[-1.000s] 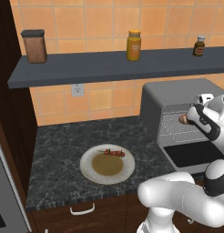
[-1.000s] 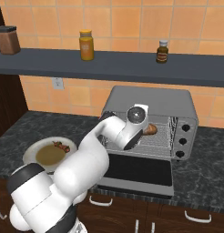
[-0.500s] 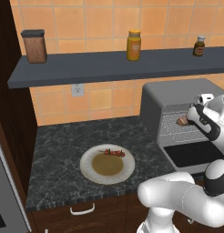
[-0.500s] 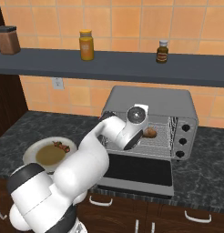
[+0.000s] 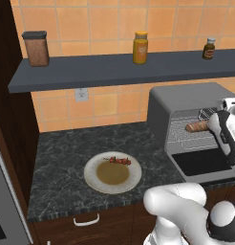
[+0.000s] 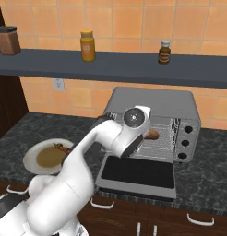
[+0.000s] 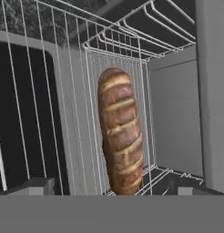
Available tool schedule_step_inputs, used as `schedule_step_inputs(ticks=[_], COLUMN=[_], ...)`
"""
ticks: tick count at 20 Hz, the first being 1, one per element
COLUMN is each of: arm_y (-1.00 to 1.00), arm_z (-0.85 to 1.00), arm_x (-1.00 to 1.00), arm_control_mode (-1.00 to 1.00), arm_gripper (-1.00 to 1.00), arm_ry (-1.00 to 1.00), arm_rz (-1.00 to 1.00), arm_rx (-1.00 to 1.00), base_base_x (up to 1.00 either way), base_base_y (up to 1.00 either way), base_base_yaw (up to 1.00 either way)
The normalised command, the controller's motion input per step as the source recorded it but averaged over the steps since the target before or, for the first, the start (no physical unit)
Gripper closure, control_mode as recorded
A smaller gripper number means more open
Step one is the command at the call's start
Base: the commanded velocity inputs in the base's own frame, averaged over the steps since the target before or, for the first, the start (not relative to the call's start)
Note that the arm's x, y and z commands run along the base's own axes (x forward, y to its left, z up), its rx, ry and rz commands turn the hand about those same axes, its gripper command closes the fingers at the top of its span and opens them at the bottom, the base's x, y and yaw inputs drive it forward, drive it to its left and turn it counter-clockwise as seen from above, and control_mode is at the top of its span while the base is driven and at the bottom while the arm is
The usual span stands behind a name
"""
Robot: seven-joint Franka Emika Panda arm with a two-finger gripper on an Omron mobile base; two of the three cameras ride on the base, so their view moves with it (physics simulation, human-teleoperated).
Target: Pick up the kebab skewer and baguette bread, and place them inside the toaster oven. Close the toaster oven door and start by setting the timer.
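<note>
1 baguette (image 7: 119,132) flat on oven (image 6: 154,102) rack (image 7: 91,82), claw (image 7: 111,186) spread wide, released; skewer (image 5: 119,161) on plate (image 5: 93,179).

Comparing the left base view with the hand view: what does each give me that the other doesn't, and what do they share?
Left base view alone: the thin kebab skewer with red chunks lying on the round white plate, and the wall shelf's three jars.

Hand view alone: the scored crust of the light-brown baguette bread up close, lying between the open gripper fingertips.

Both: the baguette on the wire rack inside the grey toaster oven.
</note>
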Motion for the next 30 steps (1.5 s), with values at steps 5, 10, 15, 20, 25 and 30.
schedule_step_inputs(ticks=[5, 10, 15, 20, 25, 30], arm_y=[0.44, 0.64, 0.82, 0.87, 0.84, 0.58], arm_z=[0.32, 0.2, 0.32, 0.42, 0.21, 0.0], arm_x=[-0.99, -0.87, -0.42, -0.07, 0.0, -0.09], arm_control_mode=[-1.0, -1.0, -1.0, -1.0, -1.0, -1.0], arm_gripper=[-1.0, -1.0, -1.0, -1.0, -1.0, -1.0], arm_ry=[0.13, 0.08, 0.11, 0.13, 0.14, 0.07], arm_rz=[-0.09, -0.05, -0.09, -0.14, -0.17, -0.16], arm_rx=[0.01, 0.04, 0.09, 0.07, 0.04, 0.16], base_base_x=[0.0, 0.0, 0.0, 0.0, 0.0, 0.0], base_base_y=[0.0, 0.0, 0.0, 0.0, 0.0, 0.0], base_base_yaw=[0.0, 0.0, 0.0, 0.0, 0.0, 0.0])
